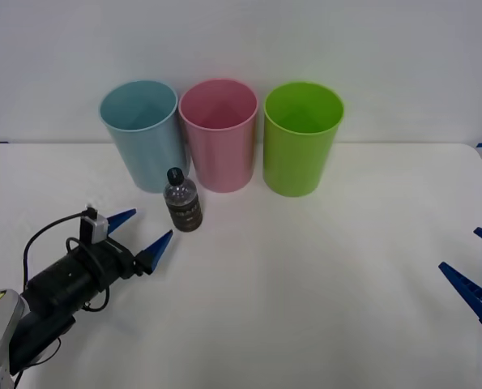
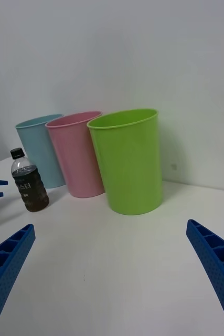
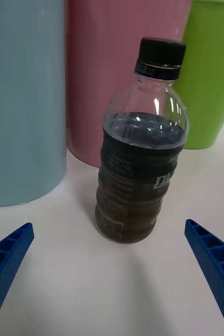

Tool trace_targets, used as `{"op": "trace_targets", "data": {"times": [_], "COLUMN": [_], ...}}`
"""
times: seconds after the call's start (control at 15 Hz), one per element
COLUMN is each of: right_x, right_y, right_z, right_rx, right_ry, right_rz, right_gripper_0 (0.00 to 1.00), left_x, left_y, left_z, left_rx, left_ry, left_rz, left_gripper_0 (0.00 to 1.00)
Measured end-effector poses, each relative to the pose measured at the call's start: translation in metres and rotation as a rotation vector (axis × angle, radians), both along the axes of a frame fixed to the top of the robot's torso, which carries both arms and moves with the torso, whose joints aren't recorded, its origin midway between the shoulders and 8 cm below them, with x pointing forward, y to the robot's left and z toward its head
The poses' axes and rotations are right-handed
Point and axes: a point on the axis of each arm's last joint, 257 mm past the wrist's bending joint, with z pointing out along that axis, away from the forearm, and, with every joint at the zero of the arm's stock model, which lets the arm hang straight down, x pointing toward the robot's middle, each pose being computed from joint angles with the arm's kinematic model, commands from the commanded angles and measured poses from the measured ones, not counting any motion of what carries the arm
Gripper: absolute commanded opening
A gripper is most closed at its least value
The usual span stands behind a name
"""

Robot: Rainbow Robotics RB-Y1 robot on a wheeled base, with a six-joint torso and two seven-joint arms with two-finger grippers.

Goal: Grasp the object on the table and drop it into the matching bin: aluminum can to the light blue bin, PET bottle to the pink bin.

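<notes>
Front view gives us the relation that matters: the PET bottle [image 1: 182,201] stands upright on the table [image 1: 305,308], just ahead of our left gripper [image 1: 140,231], whose blue ribbed fingers are spread wide with nothing between them. Its long axis is vertical, so we judge a level side approach suits it, the fingers closing across the body below the shoulder. Our right gripper [image 1: 477,274] waits at the far right edge of the table, released too and well apart from the bottle (the left arm is plainly the nearer one).

From the left wrist, the bottle [image 3: 140,152] sits centred between the fingers but not yet between their tips. It is clear ribbed plastic with a black screw cap and a dark brown label, likely slippery. Behind it rise the smooth, tapered pink bin [image 1: 219,134] and light blue bin [image 1: 142,130]; the pink one is its match.
</notes>
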Motion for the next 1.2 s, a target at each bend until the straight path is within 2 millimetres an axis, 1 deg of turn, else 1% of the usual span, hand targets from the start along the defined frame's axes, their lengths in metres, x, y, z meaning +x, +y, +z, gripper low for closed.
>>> {"op": "trace_targets", "data": {"times": [0.27, 0.47, 0.67, 1.2], "right_x": [0.0, 0.0, 0.0, 0.0], "right_y": [0.0, 0.0, 0.0, 0.0], "right_z": [0.0, 0.0, 0.0, 0.0], "right_rx": [0.0, 0.0, 0.0, 0.0], "right_ry": [0.0, 0.0, 0.0, 0.0], "right_rz": [0.0, 0.0, 0.0, 0.0], "right_gripper_0": [1.0, 1.0, 1.0, 1.0], "left_x": [0.016, 0.024, 0.031, 0.055], "left_y": [-0.012, -0.022, -0.031, -0.048], "left_z": [0.001, 0.001, -0.003, -0.006], "left_rx": [-0.005, 0.0, 0.006, 0.013], "left_ry": [0.006, 0.007, 0.019, 0.042], "left_rz": [-0.011, -0.023, -0.027, -0.035], "left_gripper_0": [1.0, 1.0, 1.0, 1.0]}}
